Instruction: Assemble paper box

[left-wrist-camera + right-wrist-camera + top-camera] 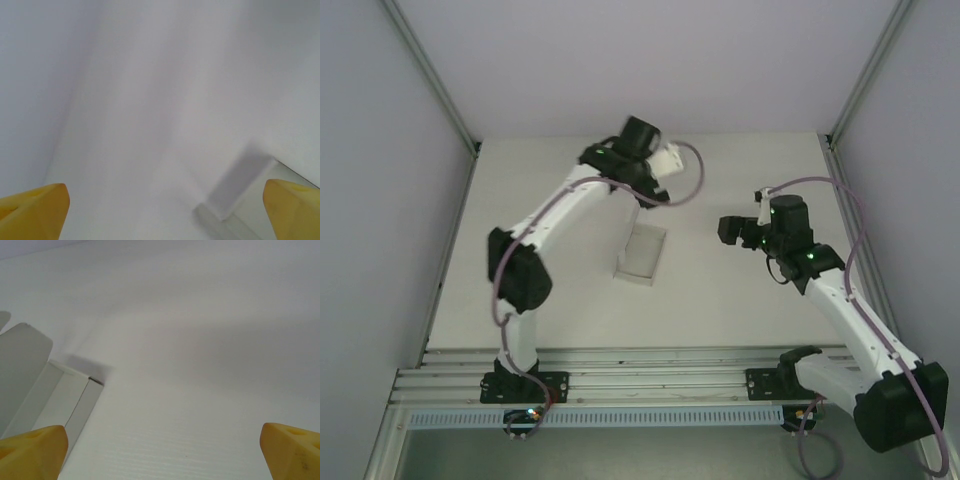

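Note:
The white paper box (642, 254) lies at mid-table as a shallow open tray, with one flap standing up on its left side. My left gripper (654, 193) hovers just behind the box, open and holding nothing. In the left wrist view its yellow fingertips (37, 210) stand wide apart, and a box wall (239, 184) sits low on the right. My right gripper (732, 230) hangs open to the right of the box, apart from it. The right wrist view has the box corner and raised flap (47, 390) at far left, and the gripper (162, 447) over bare table.
The white table (740, 300) is walled by pale panels on the left, back and right. An aluminium rail (650, 385) at the near edge carries both arm bases. A purple cable (692, 175) loops off the left wrist.

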Tool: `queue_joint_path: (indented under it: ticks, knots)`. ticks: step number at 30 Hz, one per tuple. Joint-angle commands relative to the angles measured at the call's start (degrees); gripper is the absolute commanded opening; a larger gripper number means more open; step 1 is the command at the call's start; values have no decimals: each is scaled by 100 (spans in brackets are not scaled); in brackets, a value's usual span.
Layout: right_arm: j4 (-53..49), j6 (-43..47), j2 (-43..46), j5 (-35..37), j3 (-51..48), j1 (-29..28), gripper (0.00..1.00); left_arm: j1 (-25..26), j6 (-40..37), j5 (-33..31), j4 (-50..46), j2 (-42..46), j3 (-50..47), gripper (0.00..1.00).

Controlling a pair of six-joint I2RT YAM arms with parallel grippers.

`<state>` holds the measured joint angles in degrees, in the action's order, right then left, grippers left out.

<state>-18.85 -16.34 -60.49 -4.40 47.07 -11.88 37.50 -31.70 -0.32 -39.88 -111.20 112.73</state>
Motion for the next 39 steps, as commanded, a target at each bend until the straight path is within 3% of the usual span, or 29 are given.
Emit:
queue_joint_path:
  ticks: [1, 6, 9, 13, 16, 21, 26, 33, 36, 39]
  knots:
    - [373, 281, -542, -853, 265, -39, 100, -417, 2586, -605, 1186, 855, -812, 100]
    - [346, 894, -2116, -1247, 1172, -631, 99, -820, 4604, -1833, 2834, 2550, -3594, 100]
    - [121, 1246, -3323, -1023, 2081, -1019, 95, -1183, 5450, -1999, 2719, 3175, -4493, 100]
    - [-102, 1584, -4787, -1027, 3213, -1321, 86, -1327, 5674, -2044, 2572, 3463, -5099, 100]
    - [-44, 1478, -5410, -1086, 3598, -1417, 79, -1510, 5743, -2040, 2322, 3426, -5206, 100]
    - [320, 1526, -5790, -1168, 3586, -1639, 70, -1682, 5925, -1756, 2557, 3226, -5471, 100]
    - [559, 1296, -6054, -961, 3609, -1727, 50, -1772, 5842, -1463, 2467, 2943, -5312, 100]
    - [788, 959, -5953, 265, 3390, -1976, 19, -1763, 5798, -1495, 2388, 2943, -5269, 100]
    - [793, 290, -5648, 1064, 3094, -2061, 15, -1763, 5831, -1598, 2394, 3096, -5316, 100]
    - [257, -1002, -5291, 2248, 2827, -2205, 12, -1763, 5895, -1690, 2423, 3261, -5383, 100]
